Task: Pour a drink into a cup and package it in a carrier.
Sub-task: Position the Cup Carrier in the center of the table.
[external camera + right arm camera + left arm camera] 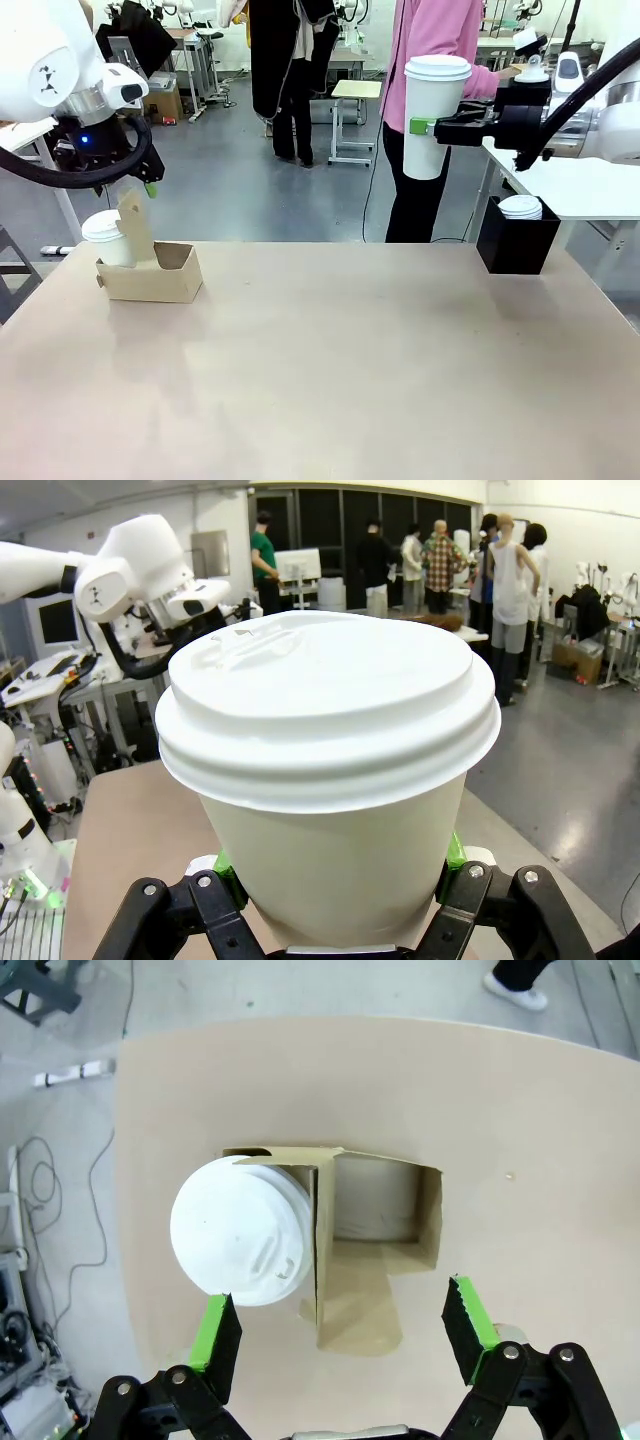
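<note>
White cup (435, 115) is sitting clamped in your right gripper (340, 870); your left gripper (340, 1328) is hovering, spread wide, above the carrier (430, 1215).

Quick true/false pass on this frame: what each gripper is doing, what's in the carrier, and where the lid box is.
1. The right gripper holds a lidded white cup high above the table. True.
2. Both carrier holes are free. False: another lidded cup sits in one hole, and the other hole is free.
3. The left gripper is clamped on the carrier's handle. False: its jaws stand open over the carrier.
4. A black box with white lids stands at the table's far right. True.
</note>
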Robot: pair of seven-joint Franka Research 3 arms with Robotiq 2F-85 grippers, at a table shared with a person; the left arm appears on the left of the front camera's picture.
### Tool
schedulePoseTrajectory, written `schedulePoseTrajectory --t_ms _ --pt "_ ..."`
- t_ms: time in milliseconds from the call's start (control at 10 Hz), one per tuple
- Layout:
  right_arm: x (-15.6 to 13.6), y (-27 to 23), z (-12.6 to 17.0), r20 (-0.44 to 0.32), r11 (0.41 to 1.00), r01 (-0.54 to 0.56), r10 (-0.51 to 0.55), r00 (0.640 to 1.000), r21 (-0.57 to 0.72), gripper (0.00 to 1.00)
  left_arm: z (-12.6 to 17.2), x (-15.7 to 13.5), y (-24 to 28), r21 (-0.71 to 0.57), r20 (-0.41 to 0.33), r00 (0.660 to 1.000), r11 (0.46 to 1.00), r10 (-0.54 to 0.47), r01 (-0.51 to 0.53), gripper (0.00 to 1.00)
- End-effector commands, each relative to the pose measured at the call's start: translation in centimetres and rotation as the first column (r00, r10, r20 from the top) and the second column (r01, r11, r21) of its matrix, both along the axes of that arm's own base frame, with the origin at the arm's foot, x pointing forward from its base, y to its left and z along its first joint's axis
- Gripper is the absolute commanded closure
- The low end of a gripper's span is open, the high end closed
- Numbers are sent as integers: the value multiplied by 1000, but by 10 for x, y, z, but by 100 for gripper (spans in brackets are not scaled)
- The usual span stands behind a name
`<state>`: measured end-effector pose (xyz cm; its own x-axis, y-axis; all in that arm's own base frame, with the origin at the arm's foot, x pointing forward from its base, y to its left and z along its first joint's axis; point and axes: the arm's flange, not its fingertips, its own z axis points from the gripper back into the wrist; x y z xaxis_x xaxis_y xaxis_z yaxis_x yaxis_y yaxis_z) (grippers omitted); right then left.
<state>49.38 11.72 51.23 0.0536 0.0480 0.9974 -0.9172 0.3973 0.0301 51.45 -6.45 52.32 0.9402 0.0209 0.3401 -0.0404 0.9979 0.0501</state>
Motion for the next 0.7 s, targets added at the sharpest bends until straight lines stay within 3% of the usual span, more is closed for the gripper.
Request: schedulePoseTrajectory --t_ms 0,600 --pt "0 2 2 9 1000 -3 3 1000 0 20 -4 6 1 18 15 999 999 50 -50 0" --pt "0 2 2 9 1000 -3 3 1000 0 20 -9 4 0 -6 -11 1000 1000 28 -29 0"
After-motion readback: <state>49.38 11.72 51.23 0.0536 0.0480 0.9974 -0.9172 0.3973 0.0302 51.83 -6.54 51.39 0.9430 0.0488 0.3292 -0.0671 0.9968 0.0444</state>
